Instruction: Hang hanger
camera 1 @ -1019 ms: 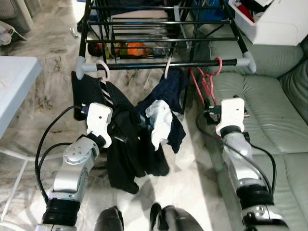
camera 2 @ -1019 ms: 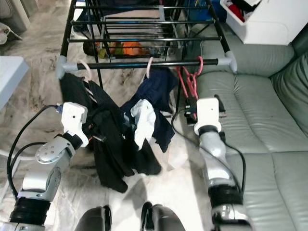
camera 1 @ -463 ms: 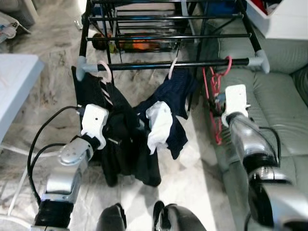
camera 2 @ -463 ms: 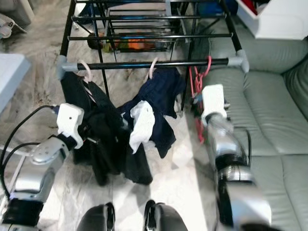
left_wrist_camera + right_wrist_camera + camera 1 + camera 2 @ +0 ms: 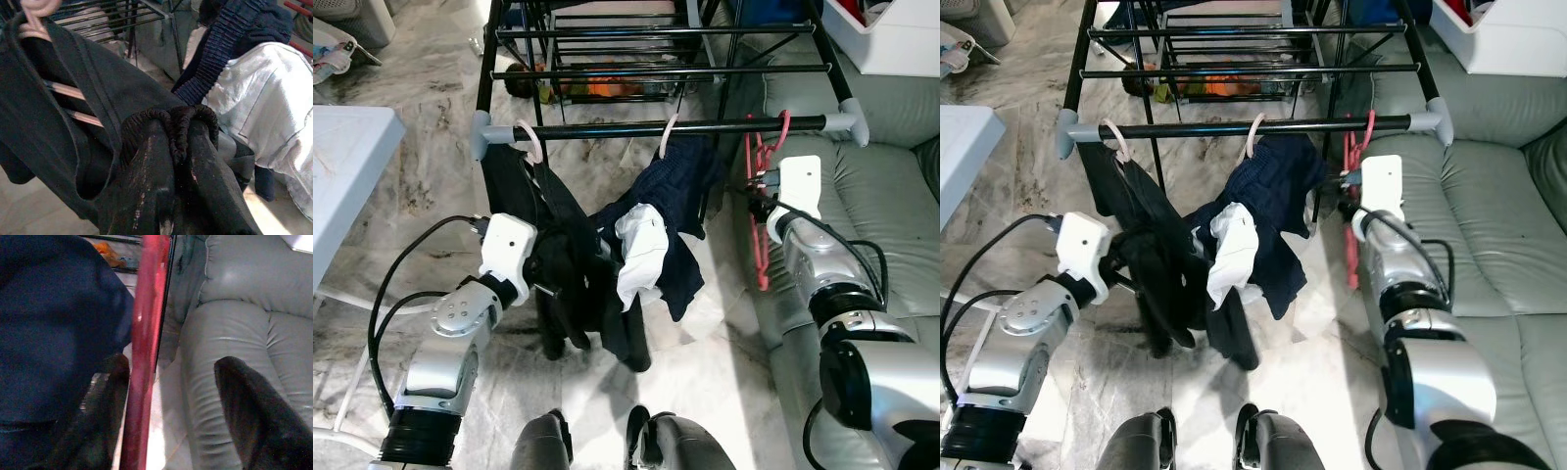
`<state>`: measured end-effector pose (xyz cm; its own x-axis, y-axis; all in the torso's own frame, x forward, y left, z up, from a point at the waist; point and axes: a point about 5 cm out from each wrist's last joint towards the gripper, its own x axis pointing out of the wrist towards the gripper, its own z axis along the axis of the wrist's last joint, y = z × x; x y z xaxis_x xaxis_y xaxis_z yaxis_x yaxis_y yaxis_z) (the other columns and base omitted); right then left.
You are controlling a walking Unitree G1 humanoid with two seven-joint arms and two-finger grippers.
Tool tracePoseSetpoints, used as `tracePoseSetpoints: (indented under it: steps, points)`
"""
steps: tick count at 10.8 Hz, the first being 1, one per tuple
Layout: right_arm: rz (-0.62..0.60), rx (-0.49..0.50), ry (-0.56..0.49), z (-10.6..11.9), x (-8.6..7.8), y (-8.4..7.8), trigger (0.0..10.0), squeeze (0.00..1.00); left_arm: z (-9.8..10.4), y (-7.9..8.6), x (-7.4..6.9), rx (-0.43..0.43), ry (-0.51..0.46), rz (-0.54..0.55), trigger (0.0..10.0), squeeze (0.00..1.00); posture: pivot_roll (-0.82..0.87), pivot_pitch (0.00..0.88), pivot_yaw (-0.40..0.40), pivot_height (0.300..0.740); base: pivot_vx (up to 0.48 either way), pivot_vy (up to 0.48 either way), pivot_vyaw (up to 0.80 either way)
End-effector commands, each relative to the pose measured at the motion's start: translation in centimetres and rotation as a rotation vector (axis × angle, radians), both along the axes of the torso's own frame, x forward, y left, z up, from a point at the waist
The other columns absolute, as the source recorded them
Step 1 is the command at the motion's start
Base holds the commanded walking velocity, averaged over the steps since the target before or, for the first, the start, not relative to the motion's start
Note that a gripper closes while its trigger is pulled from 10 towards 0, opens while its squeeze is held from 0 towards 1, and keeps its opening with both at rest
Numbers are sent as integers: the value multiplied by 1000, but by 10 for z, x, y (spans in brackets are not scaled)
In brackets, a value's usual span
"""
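Hanging now: the red hanger [image 5: 762,211] has its hook over the rail [image 5: 705,125], as it was a second ago. My right gripper [image 5: 168,396] has spread fingers beside it, so release looks complete. My left gripper [image 5: 168,161] pinches the black garment [image 5: 558,284].

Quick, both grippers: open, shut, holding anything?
Left gripper: shut on the black garment that hangs from the rack.
Right gripper: open, fingers apart, the red hanger between them, not clamped.

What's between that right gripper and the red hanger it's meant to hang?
Nothing visible. The right gripper is open, and the red hanger, already hooked on the rail, runs beside one finger.
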<state>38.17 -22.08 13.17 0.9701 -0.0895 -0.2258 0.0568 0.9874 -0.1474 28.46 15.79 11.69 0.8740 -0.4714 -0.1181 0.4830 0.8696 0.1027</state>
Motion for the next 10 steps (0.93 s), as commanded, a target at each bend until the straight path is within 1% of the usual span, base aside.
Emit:
tracePoseSetpoints:
  steps: [1,2,3,4,5,6,7,10]
  points:
    - [-20,11,22,0,-1,-8,157,0,4,0,-1,16,-15,-12,10000,0,6,186,-28,740,0,0,0]
    - [-25,14,30,-1,-2,-12,2549,0,4,-1,0,18,-13,-15,10000,0,4,182,-30,740,0,0,0]
    - [-26,17,54,-4,-4,-19,9490,0,4,-1,0,24,-11,-21,10000,0,4,182,-30,740,0,0,0]
    - [-8,19,82,-9,-6,-18,10000,0,3,-2,0,29,-8,-33,10000,0,-1,176,-29,740,0,0,0]
    - [5,23,91,-11,-7,-17,10000,0,2,-3,0,31,-7,-36,10000,0,-1,176,-29,740,0,0,0]
    - [20,30,107,-15,-8,-16,4000,0,2,-4,0,34,-5,-40,10000,0,-2,170,-26,740,0,0,0]
    - [32,33,118,-16,-9,-17,0,0,2,-4,0,39,-4,-44,10000,0,-2,170,-26,740,0,0,0]
    - [76,17,132,-10,-8,-24,0,0,0,-3,-1,48,2,-48,10000,0,-3,173,-30,740,0,0,0]
